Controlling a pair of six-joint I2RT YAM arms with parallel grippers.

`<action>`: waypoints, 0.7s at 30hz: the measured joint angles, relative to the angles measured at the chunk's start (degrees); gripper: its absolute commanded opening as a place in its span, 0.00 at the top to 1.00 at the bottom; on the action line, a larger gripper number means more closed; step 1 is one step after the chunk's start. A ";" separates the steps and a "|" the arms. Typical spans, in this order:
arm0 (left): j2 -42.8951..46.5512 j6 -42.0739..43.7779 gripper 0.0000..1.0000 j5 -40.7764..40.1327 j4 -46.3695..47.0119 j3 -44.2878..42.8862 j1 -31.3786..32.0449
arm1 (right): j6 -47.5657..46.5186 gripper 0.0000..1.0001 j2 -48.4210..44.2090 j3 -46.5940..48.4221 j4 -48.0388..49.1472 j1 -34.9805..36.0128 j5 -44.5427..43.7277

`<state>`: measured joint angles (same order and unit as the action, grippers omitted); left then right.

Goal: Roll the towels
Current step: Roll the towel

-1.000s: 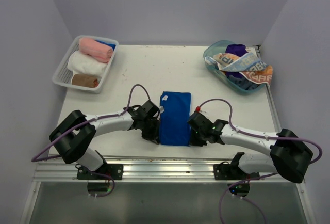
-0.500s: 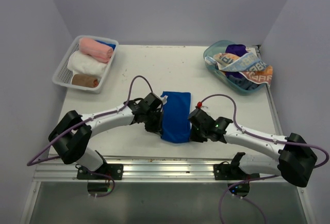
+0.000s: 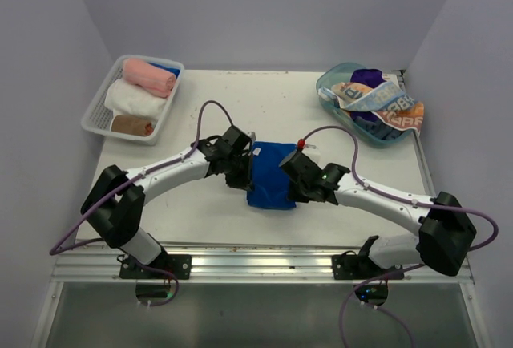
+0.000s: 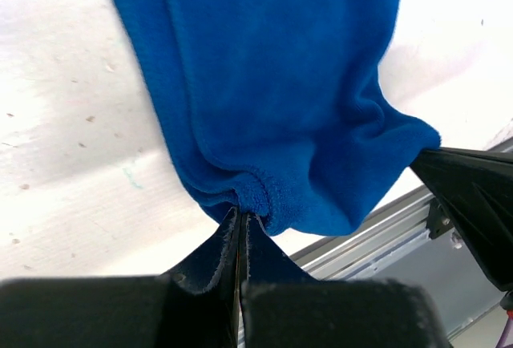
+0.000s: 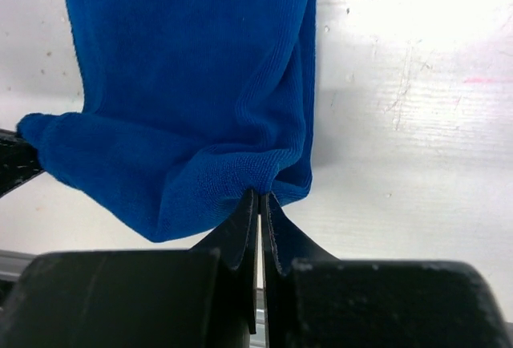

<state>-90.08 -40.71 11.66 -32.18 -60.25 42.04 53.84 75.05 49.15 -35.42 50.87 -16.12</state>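
**Both near corners pinched: carry the first turn over evenly**

My left hand (image 4: pixel 240 221) is closed tight, its two dark fingers pressed together on the near left corner of the blue towel (image 4: pixel 272 83). My right hand (image 5: pixel 258 201) is clamped the same way on the near right corner. Between them the near edge is lifted in a soft bulge. The far part of the towel lies flat on the desk (image 3: pixel 232 107), midway between my arms.

To do this turn well, I judge that both hands should travel away from me together, at the same height and pace, so the fold lands square across the width. It is better low and snug, since a loose first turn would make a fat, slack roll. I grip only the corners, so the middle may sag. A slight outward pull between the hands should hold the edge taut.

The cloth is a thick, fuzzy pile with a stitched hem, limp enough to bunch at my fingers. The desk is pale, hard and lightly scuffed, so I expect the towel to slide rather than catch.

At the far left a white mesh basket (image 3: pixel 94 111) holds a pink roll (image 3: pixel 148 77) and a white roll (image 3: pixel 132 99). At the far right a clear teal tub (image 3: pixel 327 91) holds a crumpled printed towel (image 3: pixel 389 106) and a purple towel (image 3: pixel 367 77).
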 measured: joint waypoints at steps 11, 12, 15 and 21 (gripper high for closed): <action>-4.87 1.60 1.00 0.74 -0.20 -2.64 -5.16 | -3.39 1.00 6.60 3.48 0.39 -4.74 -0.94; -5.66 1.88 1.00 0.76 -0.11 -2.89 -5.22 | -3.56 1.00 7.23 3.61 0.44 -5.05 -0.96; -7.89 2.36 1.00 0.83 -0.02 -2.97 -5.29 | -4.00 1.00 9.55 4.07 0.63 -5.97 -0.98; -11.80 2.36 0.98 0.52 0.26 -3.04 -5.53 | -4.17 1.00 14.80 6.16 0.96 -7.30 -1.01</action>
<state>-101.89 -38.35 12.19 -31.92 -63.29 36.51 49.67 89.84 55.31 -34.46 43.57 -17.12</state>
